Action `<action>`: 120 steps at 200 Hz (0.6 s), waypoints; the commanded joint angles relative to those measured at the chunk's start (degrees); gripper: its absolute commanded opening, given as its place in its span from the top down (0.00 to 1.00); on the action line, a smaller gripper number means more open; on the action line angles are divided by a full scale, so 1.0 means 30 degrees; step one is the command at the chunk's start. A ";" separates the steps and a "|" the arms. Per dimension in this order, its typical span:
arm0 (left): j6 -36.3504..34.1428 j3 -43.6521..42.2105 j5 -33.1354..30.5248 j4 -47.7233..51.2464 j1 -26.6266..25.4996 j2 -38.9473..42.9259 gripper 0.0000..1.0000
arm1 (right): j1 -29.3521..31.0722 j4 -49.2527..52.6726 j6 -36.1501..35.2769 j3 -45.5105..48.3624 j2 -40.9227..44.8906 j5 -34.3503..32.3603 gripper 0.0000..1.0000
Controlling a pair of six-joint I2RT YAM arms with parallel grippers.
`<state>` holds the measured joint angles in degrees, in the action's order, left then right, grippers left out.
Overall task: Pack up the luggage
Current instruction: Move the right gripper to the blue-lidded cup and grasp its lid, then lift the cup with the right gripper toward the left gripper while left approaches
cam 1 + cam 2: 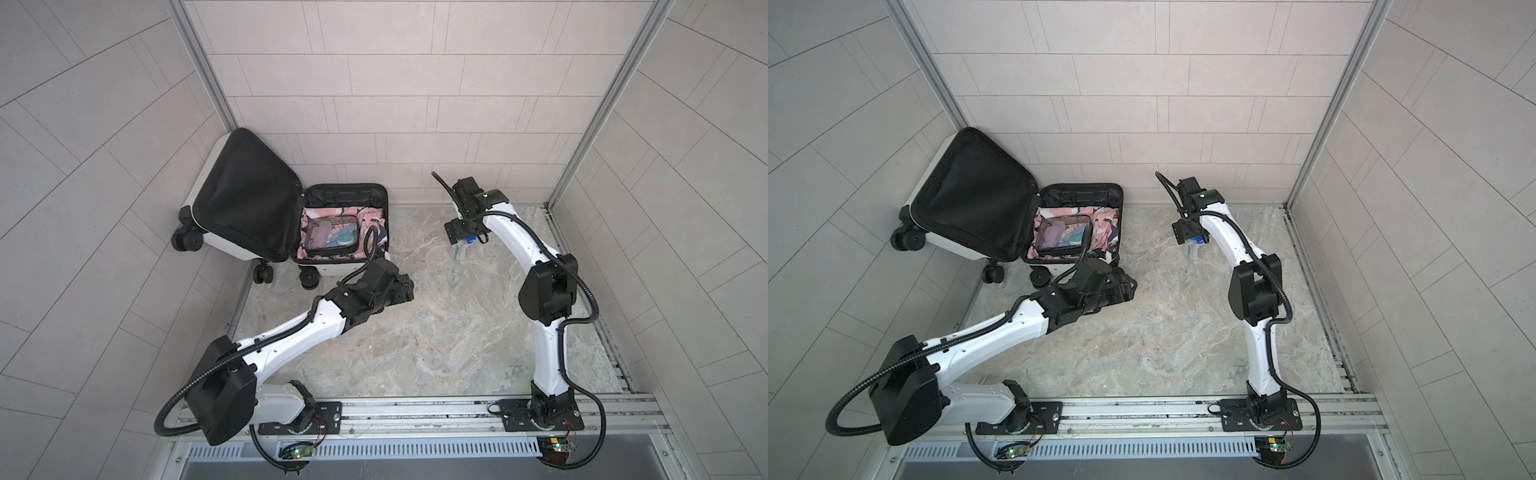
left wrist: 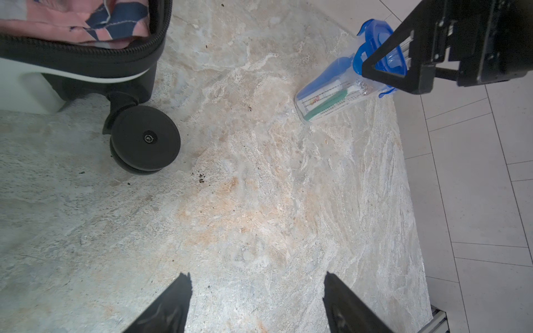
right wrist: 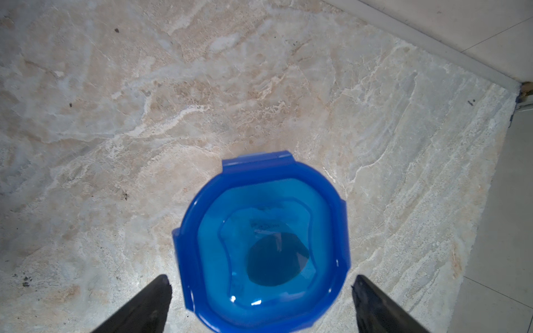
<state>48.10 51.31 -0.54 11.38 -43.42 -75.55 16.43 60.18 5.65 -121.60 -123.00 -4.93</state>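
Observation:
The luggage (image 1: 340, 269) (image 1: 1067, 268) (image 2: 28, 83) lies open at the back left, its black-lined lid (image 1: 245, 199) propped against the wall. Inside lie pink patterned clothing (image 1: 374, 218) (image 2: 72, 26) and a clear toiletry pouch (image 1: 332, 237) (image 1: 1061, 239). My left gripper (image 1: 407, 291) (image 1: 1128, 286) (image 2: 256, 281) is open over bare floor, just right of the luggage's front corner. A clear cup with a blue lid (image 1: 459, 249) (image 1: 1192, 251) (image 2: 331, 98) (image 3: 262, 245), holding a toothbrush and tube, stands at the back right. My right gripper (image 1: 457, 237) (image 1: 1187, 237) (image 3: 261, 281) is open above it, one finger on each side of the lid without touching.
A black spinner wheel (image 2: 145, 141) stands on the marble floor near my left gripper. Tiled walls close in the back and both sides. A metal track (image 1: 611, 345) runs along the right edge, and the arm bases sit on a rail (image 1: 415, 409) at the front.

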 commanded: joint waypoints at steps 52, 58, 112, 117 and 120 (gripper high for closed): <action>0.0140 0.0175 -0.0640 0.0434 -0.0028 0.0024 0.22 | -0.0230 0.1673 -0.0188 -0.2921 -0.2209 0.0244 0.00; 0.0140 0.0156 -0.0667 0.0464 -0.0029 0.0045 0.22 | -0.0253 0.1719 -0.0185 -0.3110 -0.2389 0.0253 0.01; 0.0141 -0.0008 -0.1069 0.0479 -0.0027 0.0299 0.22 | -0.0275 0.1940 -0.0096 -0.4163 -0.3511 0.0456 0.01; 0.0165 0.0005 -0.1077 0.0457 -0.0014 0.0295 0.22 | -0.0262 0.1941 -0.0094 -0.4188 -0.3592 0.0472 0.01; 0.0147 0.0006 -0.1081 0.0438 -0.0027 0.0308 0.22 | -0.0260 0.1967 -0.0096 -0.4204 -0.3649 0.0442 0.01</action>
<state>48.07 51.31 -1.78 12.32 -43.42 -75.55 15.79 63.81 5.58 -133.19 -131.85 -4.54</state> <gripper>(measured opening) 0.781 0.995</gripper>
